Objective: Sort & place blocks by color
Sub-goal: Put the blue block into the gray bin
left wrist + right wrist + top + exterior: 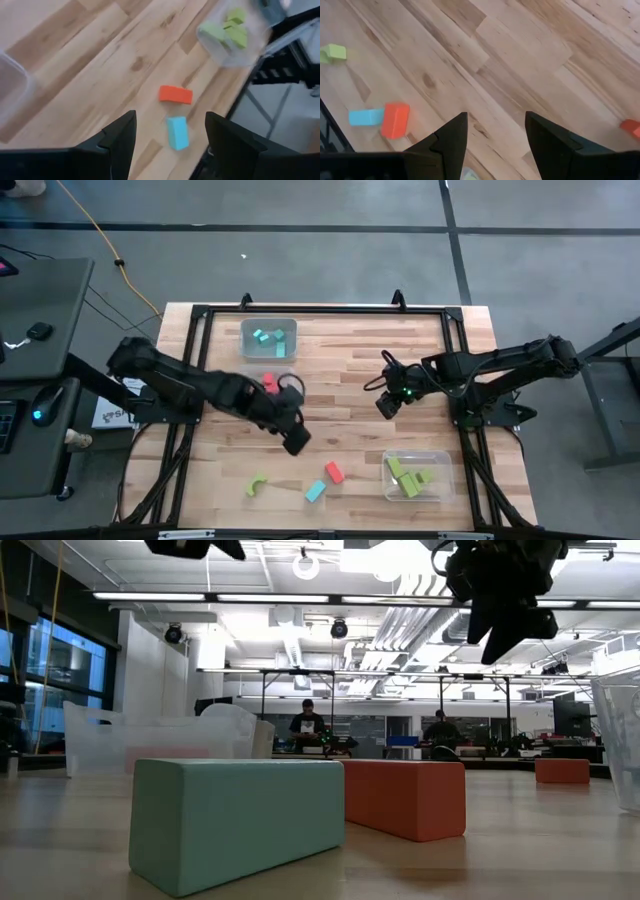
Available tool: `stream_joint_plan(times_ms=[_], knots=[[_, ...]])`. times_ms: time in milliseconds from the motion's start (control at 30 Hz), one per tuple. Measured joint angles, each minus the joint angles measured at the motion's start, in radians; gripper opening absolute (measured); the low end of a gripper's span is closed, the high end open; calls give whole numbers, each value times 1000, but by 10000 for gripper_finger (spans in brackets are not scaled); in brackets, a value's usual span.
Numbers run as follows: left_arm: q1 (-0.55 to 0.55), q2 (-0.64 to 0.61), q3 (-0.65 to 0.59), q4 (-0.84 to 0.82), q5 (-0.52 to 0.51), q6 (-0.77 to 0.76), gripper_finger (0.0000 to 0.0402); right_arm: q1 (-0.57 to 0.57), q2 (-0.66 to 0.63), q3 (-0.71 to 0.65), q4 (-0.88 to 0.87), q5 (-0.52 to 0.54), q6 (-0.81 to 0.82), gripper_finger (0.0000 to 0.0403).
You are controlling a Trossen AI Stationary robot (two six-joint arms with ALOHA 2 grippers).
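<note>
My left arm hides most of a red block (pixel 268 383). Loose on the counter (pixel 340 390): two red (pixel 334 472), one cyan (pixel 315 491), one green arch (pixel 256 484). Both claws, left (pixel 170 137) and right (pixel 496 132), are spread, empty.

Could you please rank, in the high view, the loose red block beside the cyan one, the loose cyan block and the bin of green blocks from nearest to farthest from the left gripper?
From the left gripper:
1. Loose red block, just past it toward the table's near edge.
2. Loose cyan block, beside the red block, closer to the edge; only slightly farther.
3. Bin of green blocks, off on the right arm's side.
</note>
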State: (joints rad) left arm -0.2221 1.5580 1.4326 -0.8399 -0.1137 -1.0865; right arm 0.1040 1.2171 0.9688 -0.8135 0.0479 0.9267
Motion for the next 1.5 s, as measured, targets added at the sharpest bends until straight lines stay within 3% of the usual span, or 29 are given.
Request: stream_joint_plan(times_ms=[533, 1500], knots=[[-120, 218, 1, 150, -98, -168, 211, 0, 0, 0, -14, 12, -38, 188], [-245, 449, 0, 277, -99, -316, 211, 0, 0, 0, -21, 32, -55, 188]])
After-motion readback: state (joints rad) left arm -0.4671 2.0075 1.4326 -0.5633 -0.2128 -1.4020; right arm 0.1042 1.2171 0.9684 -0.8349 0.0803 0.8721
